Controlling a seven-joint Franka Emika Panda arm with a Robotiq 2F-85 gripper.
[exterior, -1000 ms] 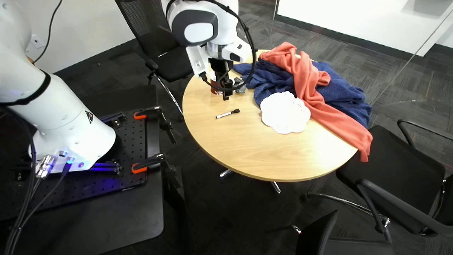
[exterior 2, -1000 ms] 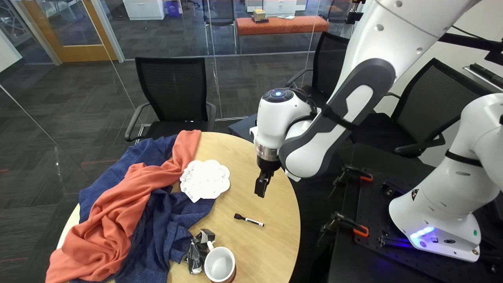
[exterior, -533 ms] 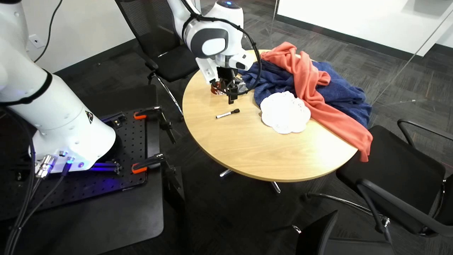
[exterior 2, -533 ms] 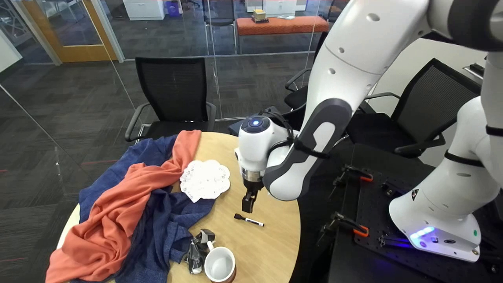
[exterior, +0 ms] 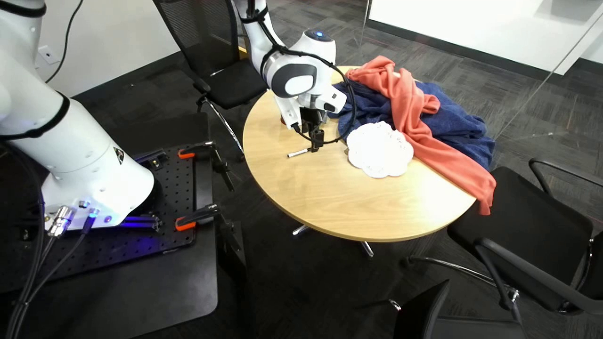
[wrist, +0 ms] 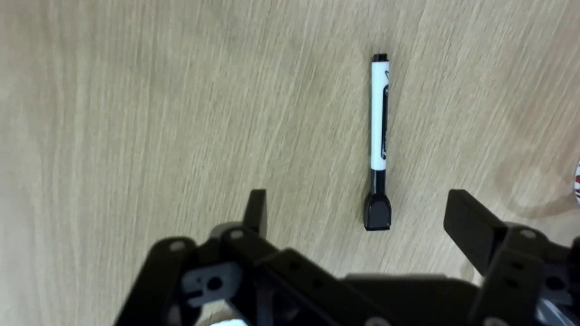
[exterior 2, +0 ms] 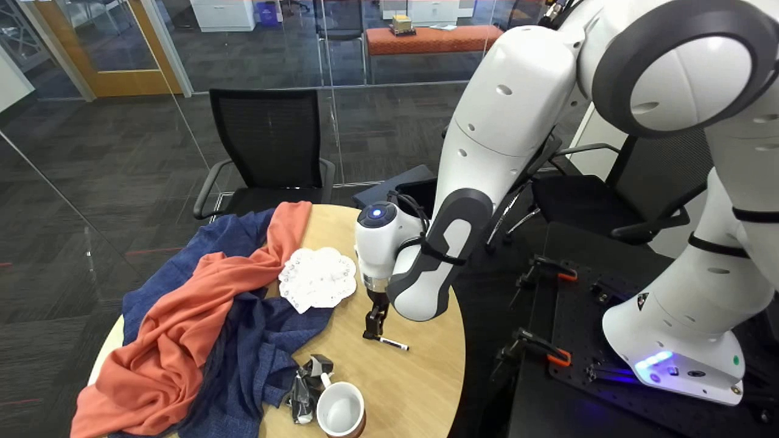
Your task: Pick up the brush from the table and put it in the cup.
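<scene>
No readable text, only illegible dark print (wrist: pixel 384 122) on the white-barrelled brush (wrist: pixel 378 142)

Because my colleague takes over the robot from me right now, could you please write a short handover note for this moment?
Gripper: open, holding nothing; in the wrist view the black end of the brush lies between its fingers, with a gap on each side. Exact height is hard to tell.
Brush: lying on the table.
Cup: upright on the table, beside a crumpled grey-black item.
Done: gripper positioned above the brush; no grasp yet.
Left: lower the gripper, close on the brush, lift it, carry it to the cup, put it in.
</scene>
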